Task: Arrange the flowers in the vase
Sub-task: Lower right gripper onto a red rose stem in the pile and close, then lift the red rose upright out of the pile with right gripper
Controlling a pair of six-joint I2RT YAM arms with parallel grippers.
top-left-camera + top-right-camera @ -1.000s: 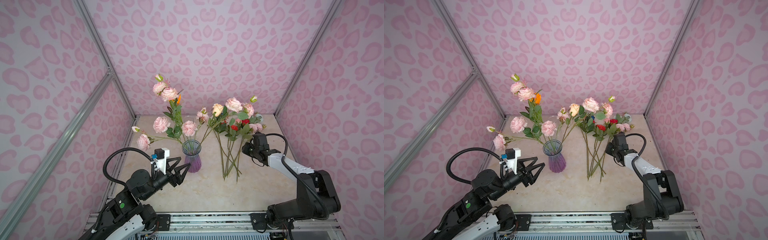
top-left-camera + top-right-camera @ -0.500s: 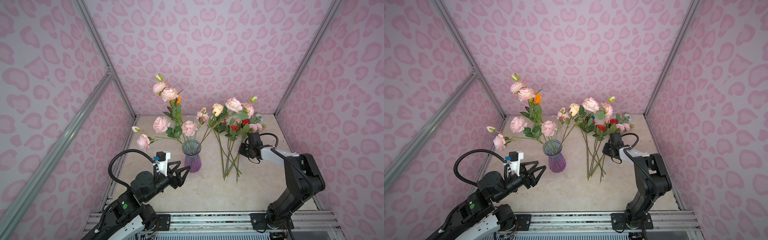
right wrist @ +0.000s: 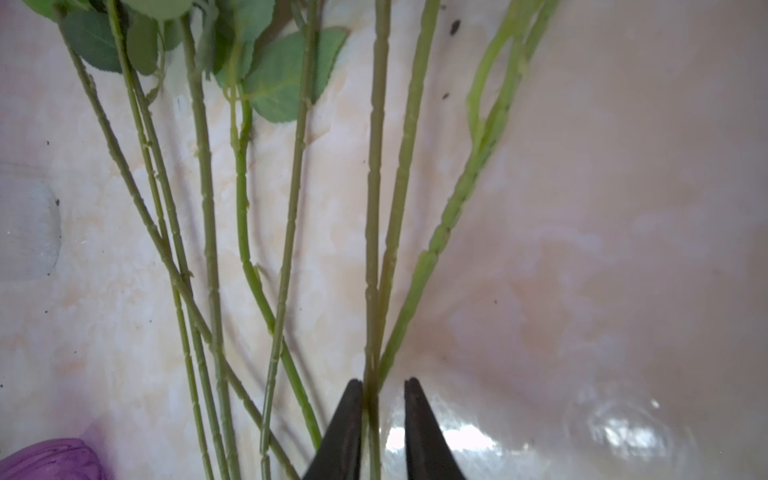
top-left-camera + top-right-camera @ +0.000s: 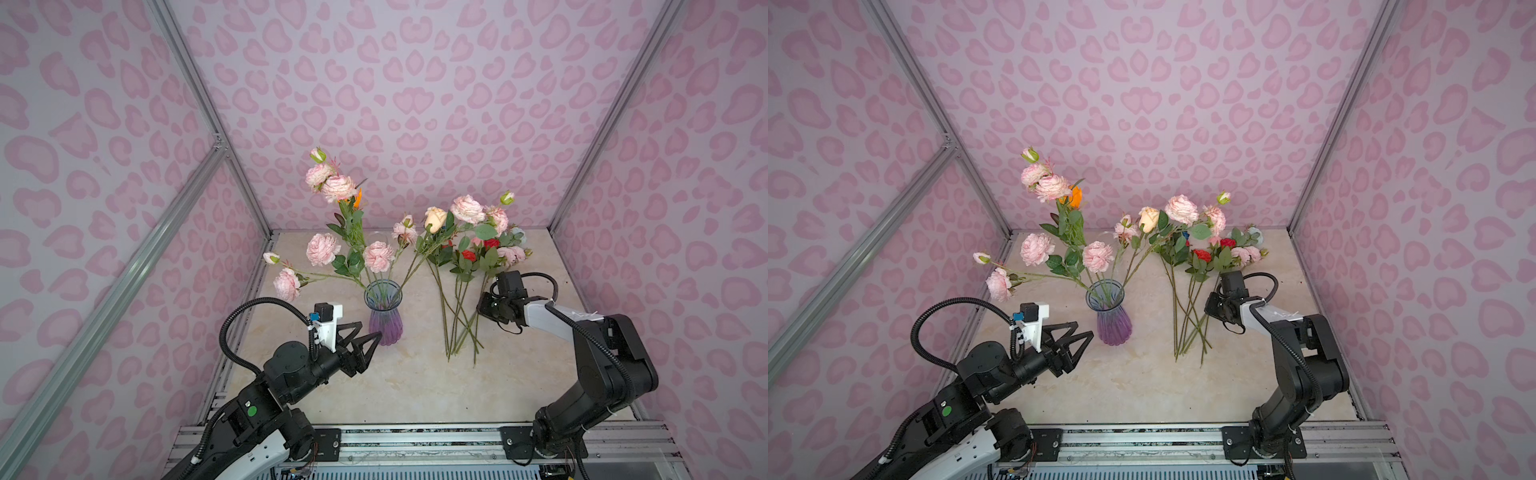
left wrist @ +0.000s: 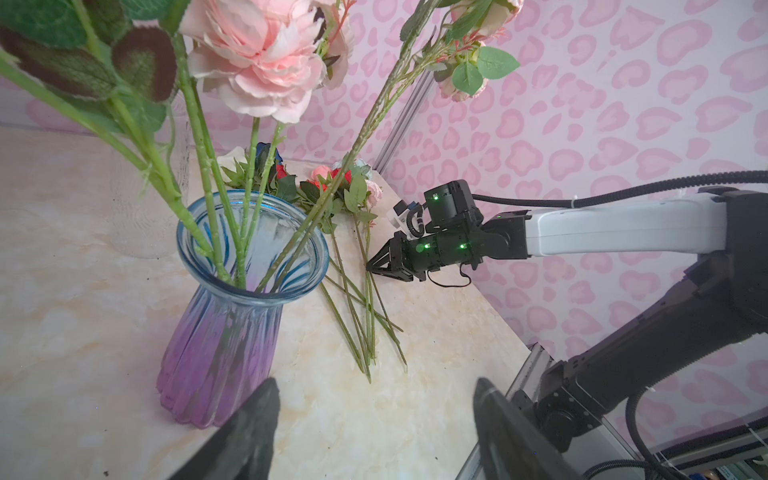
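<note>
The flowers are in two lots. One lot stands in the single vase (image 4: 384,320) (image 4: 1113,321) at the middle of the desk (image 4: 415,386): about six green stems go into its mouth, and above it they fan out with mostly pale pink blooms (image 4: 378,255), one orange and one cream. The other lot, the loose flowers (image 4: 469,254) (image 4: 1202,254), lies flat on the desk to the right of the vase, heads toward the back wall. Their stems (image 3: 291,208) cross near the front ends, eight or nine as near as I can count.

There are two tools. The right tool (image 4: 484,305) (image 4: 1210,308) is down at the loose stems, about halfway along them. Its own wrist view shows the right tool (image 3: 383,390) narrowly parted around two stems. One tip (image 3: 345,428) lies against them, and a sliver of bare desk shows beside the other tip. Neither top view shows this. The left tool (image 4: 372,345) (image 4: 1084,332) hangs well above the desk to the left of the vase, spread wide and holding nothing.

The left wrist view shows a dark blue bloom (image 5: 266,151) among the loose heads, and a clear glass (image 5: 141,199) standing behind the vase
</note>
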